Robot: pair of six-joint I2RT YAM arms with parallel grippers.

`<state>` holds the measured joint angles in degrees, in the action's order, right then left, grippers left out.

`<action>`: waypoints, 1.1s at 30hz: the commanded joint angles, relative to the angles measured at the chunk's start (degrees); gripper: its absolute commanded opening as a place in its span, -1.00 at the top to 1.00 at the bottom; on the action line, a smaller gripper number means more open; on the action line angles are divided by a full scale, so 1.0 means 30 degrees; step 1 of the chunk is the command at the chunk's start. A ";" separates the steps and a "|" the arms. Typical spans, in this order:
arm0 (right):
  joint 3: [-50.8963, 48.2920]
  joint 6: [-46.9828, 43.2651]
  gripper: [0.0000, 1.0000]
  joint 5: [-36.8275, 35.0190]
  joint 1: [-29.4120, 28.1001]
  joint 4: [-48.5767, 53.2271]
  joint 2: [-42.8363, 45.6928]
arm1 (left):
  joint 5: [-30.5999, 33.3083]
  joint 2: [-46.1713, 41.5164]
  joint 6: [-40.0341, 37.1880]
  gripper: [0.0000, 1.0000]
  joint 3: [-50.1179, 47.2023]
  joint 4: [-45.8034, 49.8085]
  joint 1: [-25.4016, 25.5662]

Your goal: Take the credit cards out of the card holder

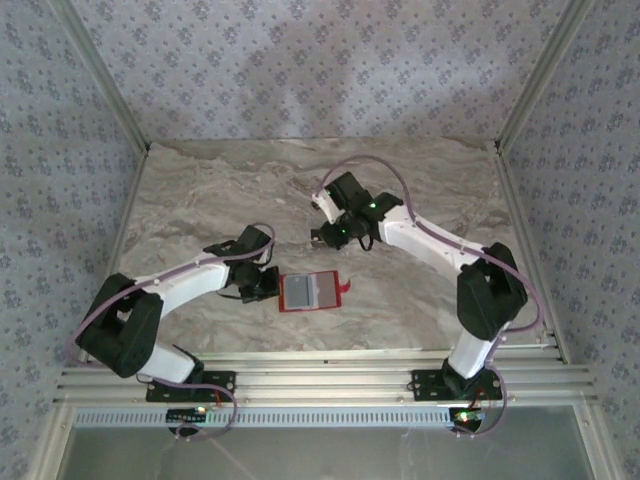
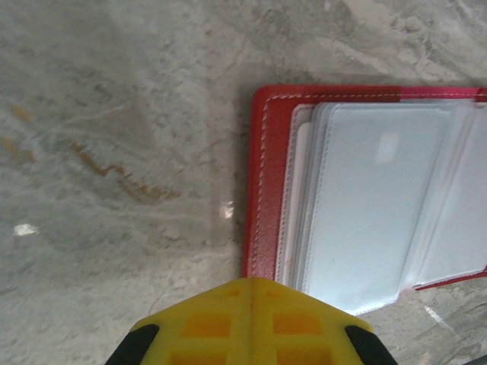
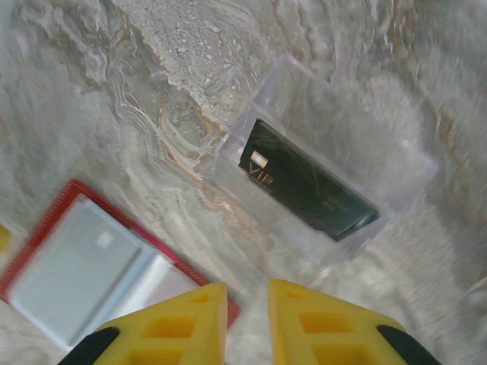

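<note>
A red card holder (image 1: 312,292) lies open and flat on the marble bench (image 1: 200,200), a little toward 6 o'clock from the bench's middle. Its inside is pale grey with a darker band, and a small red tab sticks out at its 3 o'clock edge. The left gripper (image 1: 263,284) sits low at the holder's 9 o'clock side, right against that edge. The right gripper (image 1: 322,236) hangs at the holder's 12 o'clock, apart from it.

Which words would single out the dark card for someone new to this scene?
On the marble table, beside the open red card holder, sits a clear box. The dark card lies in it: near-black with gold VIP lettering, unlike the holder's pale pockets.
</note>
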<state>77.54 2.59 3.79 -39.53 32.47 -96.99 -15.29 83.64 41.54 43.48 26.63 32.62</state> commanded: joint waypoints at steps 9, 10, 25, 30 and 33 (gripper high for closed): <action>-0.2906 1.0979 0.62 0.4995 -0.0665 -0.3393 0.0535 | -0.1583 0.1543 -0.0608 0.98 0.0681 -0.1433 -0.0345; -0.3531 1.1377 0.62 0.5127 -0.0843 -0.3612 0.0340 | -0.1585 0.1561 -0.0628 0.98 0.0632 -0.1443 -0.0378; -0.3404 1.4519 0.54 0.6924 -0.3228 -0.7054 -0.3411 | -0.1818 0.1246 -0.0590 1.00 -0.0370 -0.1706 -0.0645; -0.3229 1.4815 0.65 0.6742 -0.3508 -0.7281 -0.4194 | -0.1702 0.1129 -0.0677 1.00 -0.0488 -0.1584 -0.0665; -0.3232 1.4956 0.69 0.6705 -0.3581 -0.7439 -0.4568 | -0.1692 0.1044 -0.0700 1.00 -0.0578 -0.1582 -0.0687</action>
<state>66.65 45.84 23.49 -49.87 11.27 -109.06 -20.18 88.18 40.49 42.78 21.12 30.96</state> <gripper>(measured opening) 0.160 0.060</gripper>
